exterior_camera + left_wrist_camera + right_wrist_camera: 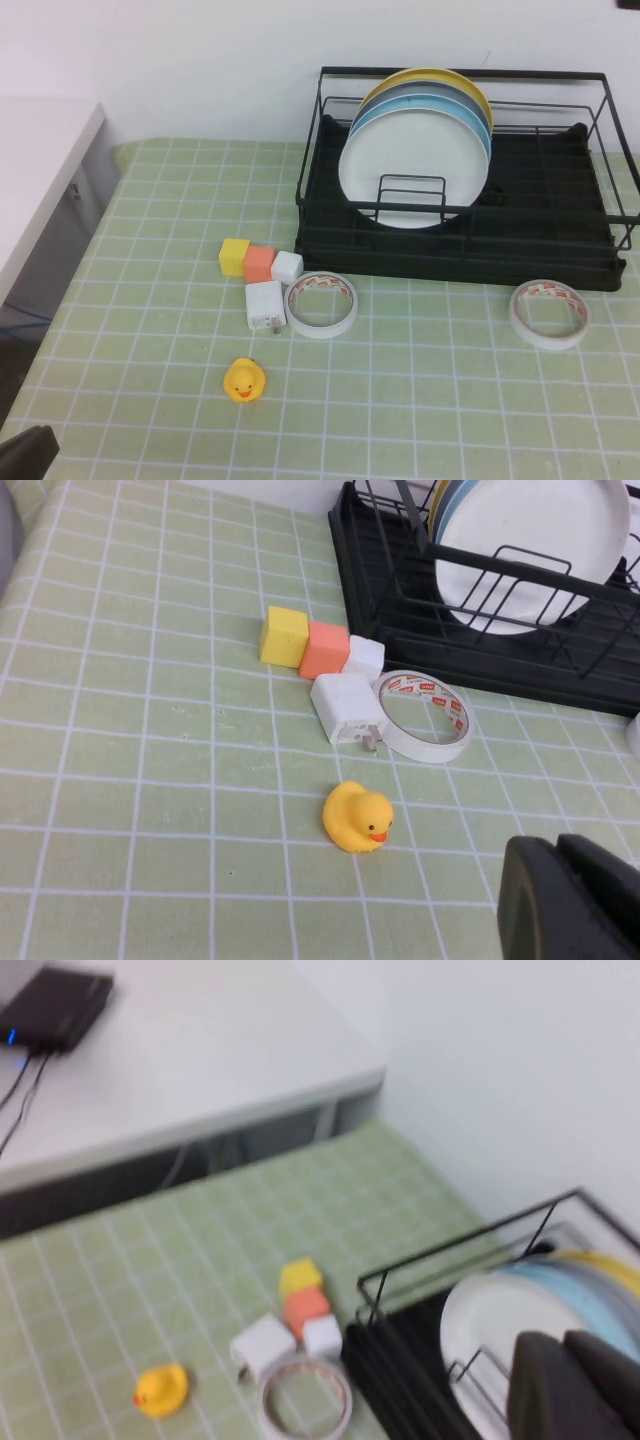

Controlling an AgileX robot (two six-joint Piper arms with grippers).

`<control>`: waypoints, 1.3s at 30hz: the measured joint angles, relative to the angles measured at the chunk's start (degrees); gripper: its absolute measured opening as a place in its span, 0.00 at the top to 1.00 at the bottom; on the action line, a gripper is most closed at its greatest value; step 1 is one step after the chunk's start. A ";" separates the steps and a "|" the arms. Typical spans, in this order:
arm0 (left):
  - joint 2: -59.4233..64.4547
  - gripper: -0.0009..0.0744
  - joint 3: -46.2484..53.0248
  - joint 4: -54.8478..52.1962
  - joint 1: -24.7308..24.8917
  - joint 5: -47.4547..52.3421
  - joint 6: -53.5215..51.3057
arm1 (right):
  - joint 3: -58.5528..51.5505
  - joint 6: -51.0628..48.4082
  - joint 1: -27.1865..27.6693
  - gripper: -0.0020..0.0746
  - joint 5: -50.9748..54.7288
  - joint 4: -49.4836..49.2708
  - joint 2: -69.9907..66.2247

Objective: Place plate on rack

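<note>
Plate stands upright in rack, frontmost, blue plate and yellow plate behind. You judge placing step done.

Left gripper raised, well short of rack, left of duck; jaws look closed, empty.

Right gripper above rack; jaws: closed, empty.

Next for you: retreat clear of rack rail.

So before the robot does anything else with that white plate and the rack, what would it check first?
1. Plate standing upright in the rack: ok.
2. Plate in front of the light blue plate and yellow plate: ok.
3. Left gripper away from the rack, left of the rubber duck: ok.
4. Right gripper holding nothing: ok.
5. Tape roll clear of the rack's front: ok.
</note>
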State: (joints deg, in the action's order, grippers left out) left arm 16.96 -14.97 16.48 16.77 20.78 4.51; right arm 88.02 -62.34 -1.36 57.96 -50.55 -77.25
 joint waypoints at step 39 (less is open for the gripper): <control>0.00 0.99 0.00 -0.23 0.00 -0.33 0.25 | -30.70 18.61 0.00 0.96 13.04 14.74 59.80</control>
State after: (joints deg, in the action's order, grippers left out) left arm 16.96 -14.97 16.25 16.77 20.45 4.76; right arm 57.32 -43.73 -1.36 71.00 -35.81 -17.45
